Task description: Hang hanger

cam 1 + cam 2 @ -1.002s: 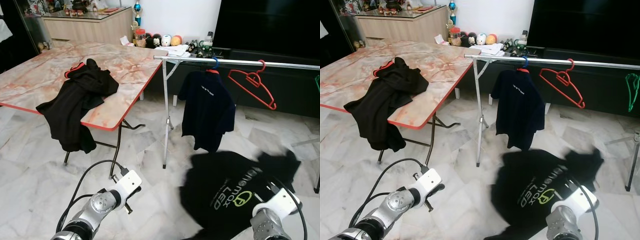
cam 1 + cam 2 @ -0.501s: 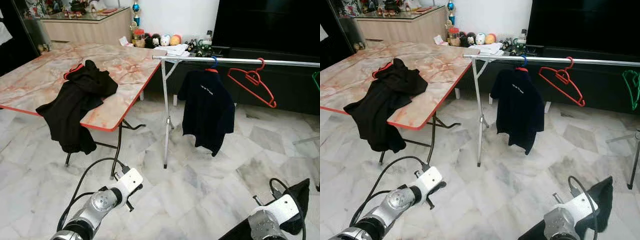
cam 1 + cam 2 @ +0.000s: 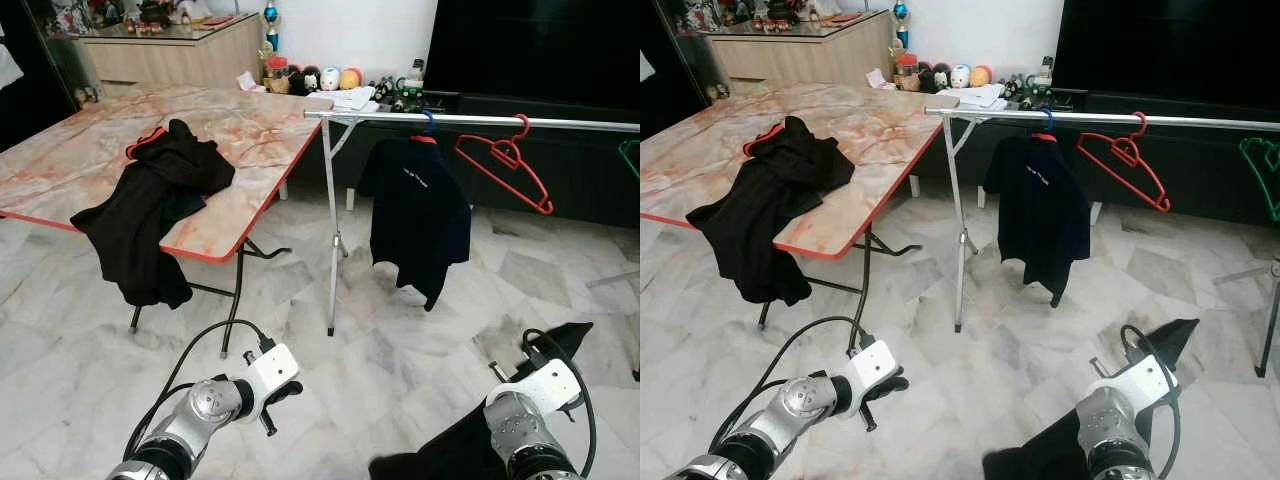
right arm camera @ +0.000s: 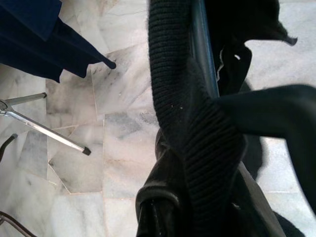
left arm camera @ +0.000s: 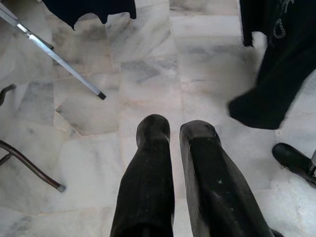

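Left eye view: the right pincer (image 3: 560,385) hangs low at near right with a black shirt (image 3: 470,450) draped from it. The far rail (image 3: 480,121) carries a navy shirt (image 3: 420,220) and a red hanger (image 3: 505,165).

Left wrist view: the left pincer (image 5: 175,136) is nearly closed, empty, over the floor (image 5: 148,74).

Right wrist view: the right pincer's fingers grip the black shirt's collar on a blue hanger (image 4: 202,44).

Left end effector (image 5: 173,131): fingers nearly together above the marble floor (image 5: 148,74). Black garment (image 5: 276,69) hangs near a rack leg (image 5: 59,59).
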`<state>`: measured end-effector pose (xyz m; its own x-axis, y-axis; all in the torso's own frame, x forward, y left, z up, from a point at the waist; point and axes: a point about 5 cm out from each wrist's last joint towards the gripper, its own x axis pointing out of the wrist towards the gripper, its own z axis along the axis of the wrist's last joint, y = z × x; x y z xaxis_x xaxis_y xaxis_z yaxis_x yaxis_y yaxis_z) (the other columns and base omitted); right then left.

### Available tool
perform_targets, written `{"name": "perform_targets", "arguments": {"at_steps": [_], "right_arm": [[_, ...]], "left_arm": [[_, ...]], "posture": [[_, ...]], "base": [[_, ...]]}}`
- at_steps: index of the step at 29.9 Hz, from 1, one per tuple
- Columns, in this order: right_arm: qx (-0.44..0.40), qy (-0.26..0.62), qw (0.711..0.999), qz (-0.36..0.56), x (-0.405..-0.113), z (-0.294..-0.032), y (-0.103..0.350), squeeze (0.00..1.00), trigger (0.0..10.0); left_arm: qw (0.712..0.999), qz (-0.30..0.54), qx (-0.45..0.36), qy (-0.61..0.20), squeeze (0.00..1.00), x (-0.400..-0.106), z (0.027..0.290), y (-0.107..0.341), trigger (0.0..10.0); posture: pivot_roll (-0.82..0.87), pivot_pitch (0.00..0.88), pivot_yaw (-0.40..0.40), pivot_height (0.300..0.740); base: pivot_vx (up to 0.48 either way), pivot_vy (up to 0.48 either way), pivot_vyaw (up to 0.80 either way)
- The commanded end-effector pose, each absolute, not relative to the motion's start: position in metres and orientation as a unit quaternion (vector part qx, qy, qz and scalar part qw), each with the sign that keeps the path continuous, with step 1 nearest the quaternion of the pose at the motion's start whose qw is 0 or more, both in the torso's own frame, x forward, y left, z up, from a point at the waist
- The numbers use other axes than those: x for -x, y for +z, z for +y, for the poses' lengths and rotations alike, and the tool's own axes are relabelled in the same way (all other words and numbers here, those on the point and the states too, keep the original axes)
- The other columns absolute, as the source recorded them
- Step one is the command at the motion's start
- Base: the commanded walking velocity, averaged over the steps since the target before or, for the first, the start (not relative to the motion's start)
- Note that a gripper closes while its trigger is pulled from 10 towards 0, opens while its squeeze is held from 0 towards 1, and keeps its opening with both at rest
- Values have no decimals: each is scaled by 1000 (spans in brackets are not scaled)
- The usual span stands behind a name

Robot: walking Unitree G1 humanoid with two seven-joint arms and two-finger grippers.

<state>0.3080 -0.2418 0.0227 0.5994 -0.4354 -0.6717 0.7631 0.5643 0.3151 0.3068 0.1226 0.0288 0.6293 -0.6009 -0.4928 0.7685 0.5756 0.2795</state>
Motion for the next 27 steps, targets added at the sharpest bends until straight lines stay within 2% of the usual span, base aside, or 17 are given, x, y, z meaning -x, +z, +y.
{"name": "perform_targets", "arguments": {"at_steps": [1,2,4,6,7,8,9,13,15,16,20,22,23,25,26,27], "right_arm": [[-276,-339,859,265,-314,-242,31,0,10000],[-276,-339,859,265,-314,-242,31,0,10000],[-201,-275,897,282,-317,-237,30,0,10000],[-170,-245,910,289,-318,-234,30,0,10000],[-97,-223,926,288,-318,-236,31,0,10000],[-62,-202,934,289,-318,-236,31,0,10000],[-25,-177,940,292,-317,-235,30,0,10000],[22,-119,946,301,-317,-231,28,0,10000],[72,-56,946,311,-316,-225,26,0,10000],[120,10,942,313,-315,-218,25,0,10000],[262,127,901,323,-308,-214,19,0,10000],[330,176,869,323,-305,-220,19,0,10000],[366,214,845,327,-303,-226,21,0,10000],[376,226,837,327,-302,-228,22,0,10000],[400,275,815,316,-300,-229,25,0,10000],[400,275,815,316,-300,-229,25,0,10000]], "left_arm": [[867,182,-242,-397,0,-304,126,26,10000],[867,182,-242,-397,0,-304,126,26,10000],[867,182,-244,-395,0,-304,127,27,10000],[867,182,-244,-395,0,-305,127,28,10000],[867,181,-245,-394,0,-305,128,28,10000],[868,181,-245,-393,0,-306,128,29,10000],[868,180,-246,-392,0,-306,129,29,10000],[868,179,-248,-391,0,-306,130,30,10000],[868,177,-249,-391,0,-307,130,30,10000],[869,176,-249,-391,0,-307,130,30,10000],[870,173,-249,-389,0,-308,130,32,10000],[869,172,-250,-390,0,-308,130,32,10000],[869,170,-251,-392,0,-308,130,33,10000],[868,170,-251,-392,0,-308,130,33,10000],[867,168,-251,-395,0,-308,129,34,10000],[867,168,-251,-395,0,-308,129,34,10000]], "posture": [[-64,8,62,740],[-64,8,62,740],[-64,8,62,740],[-64,8,62,740],[-64,8,62,740],[-64,8,62,740],[-65,8,63,740],[-67,9,63,740],[-66,9,63,740],[-66,9,63,740],[-67,6,62,740],[-68,3,59,740],[-68,2,57,740],[-68,2,57,740],[-68,1,56,740],[-68,1,56,740]], "base": [[0,0,0],[0,0,0],[0,0,0],[0,0,0],[0,0,0],[0,0,0],[0,0,0],[0,0,0],[0,0,0],[0,0,0],[0,0,0],[0,0,0],[0,0,0],[0,0,0],[0,0,0],[0,0,0]]}}
